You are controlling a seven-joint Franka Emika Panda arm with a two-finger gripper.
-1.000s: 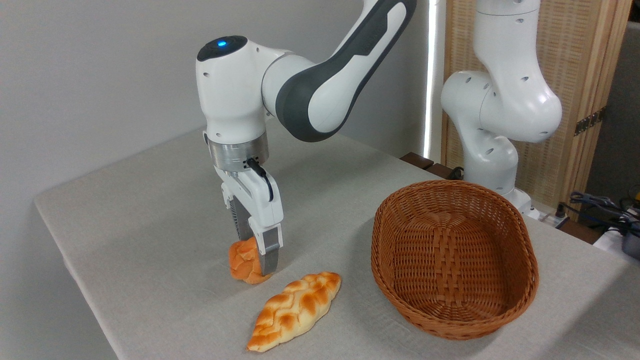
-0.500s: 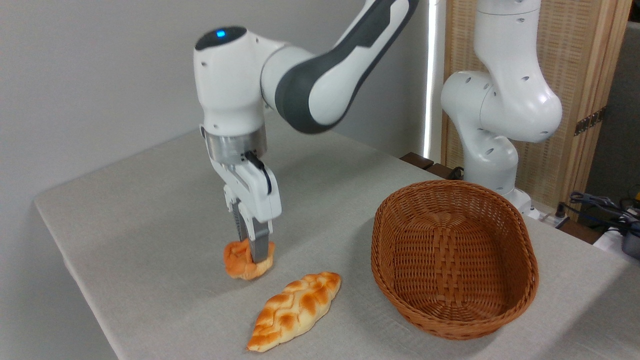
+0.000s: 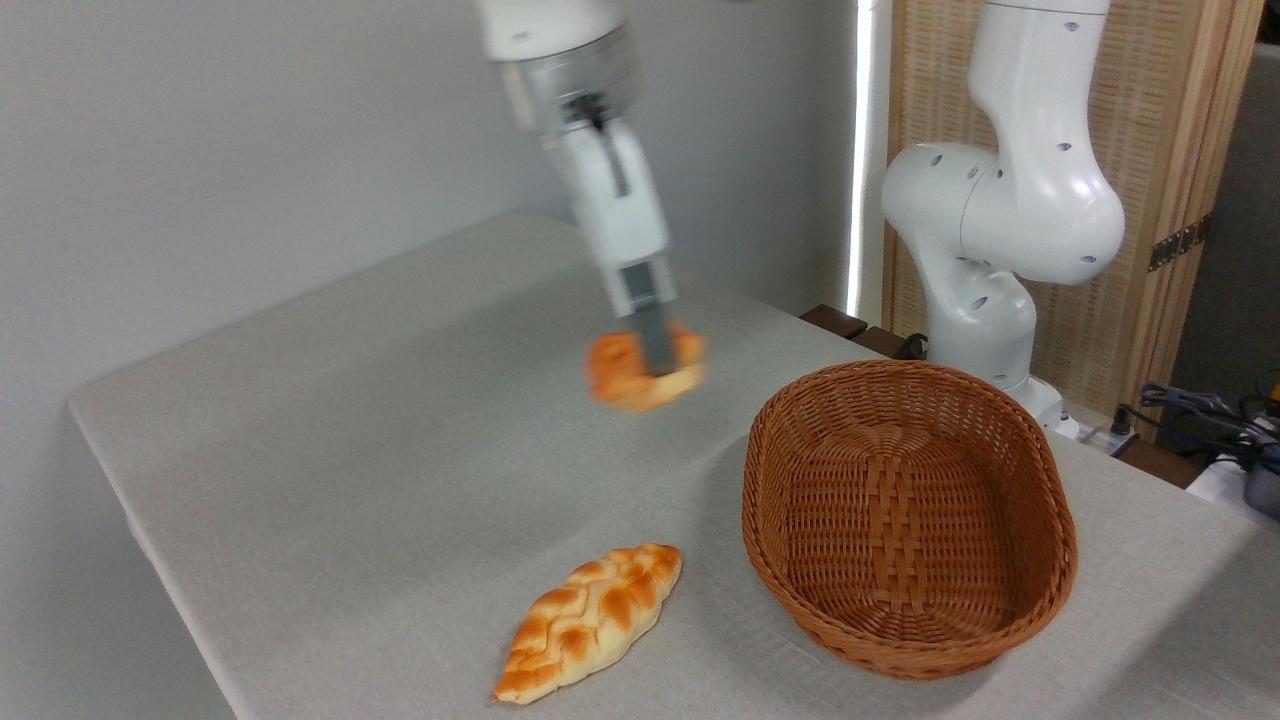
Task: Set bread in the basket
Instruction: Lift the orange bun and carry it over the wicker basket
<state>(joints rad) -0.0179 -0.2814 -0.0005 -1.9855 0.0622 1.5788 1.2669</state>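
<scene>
The gripper point(image 3: 655, 365) is clamped across the middle of the bun point(image 3: 645, 371), which hangs clear of the table point(image 3: 330, 440), with the basket point(image 3: 905, 520) below and to its right. The bun looks light and soft, so a gentle mid-body pinch should suit it.

Bun point(image 3: 640, 372) held in gripper point(image 3: 655, 360) above table point(image 3: 330, 430), left of & behind basket point(image 3: 905, 520). Loaf point(image 3: 590, 620) on table nr front edge, left of basket. Arm base point(image 3: 990, 300) behind basket
</scene>
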